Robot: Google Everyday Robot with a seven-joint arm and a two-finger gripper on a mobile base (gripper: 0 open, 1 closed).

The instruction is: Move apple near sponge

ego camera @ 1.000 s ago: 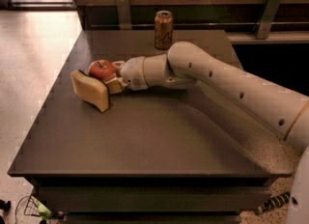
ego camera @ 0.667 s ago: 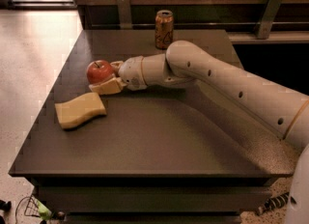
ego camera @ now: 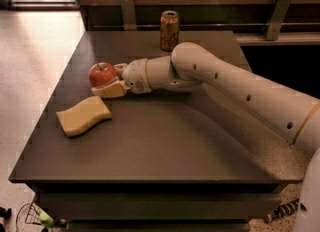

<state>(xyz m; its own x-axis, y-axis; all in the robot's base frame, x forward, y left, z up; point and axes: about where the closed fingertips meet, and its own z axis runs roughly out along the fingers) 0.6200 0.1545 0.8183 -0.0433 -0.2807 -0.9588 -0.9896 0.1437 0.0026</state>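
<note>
Claw (ego camera: 107,80) sits just behind the wavy-edged pale yellow foam sponge (ego camera: 83,116) & a bit to its right, low over the dark grey surface (ego camera: 165,141). Its two pale fingers are spreading open on either side of the round red-orange apple w/ short dark stem (ego camera: 102,73), nothing else between them. So the apple is just beyond the sponge's far edge, near but not touching, w/ a narrow strip of surface btwn them; can't tell if it rests on the surface or hangs a shade above. Sponge lies flat, yellow side up. Tall orange drink can (ego camera: 169,30) stands well behind the sponge & off to its right. White jointed arm (ego camera: 225,83) reaches in from the sponge's right. Step in hand, imo: the placing end of the carry, apple about as near the sponge as asked. Next move prob calls for spreading the fingers fully w/o nudging it into a roll, then backing off away from the sponge, not over it
</note>
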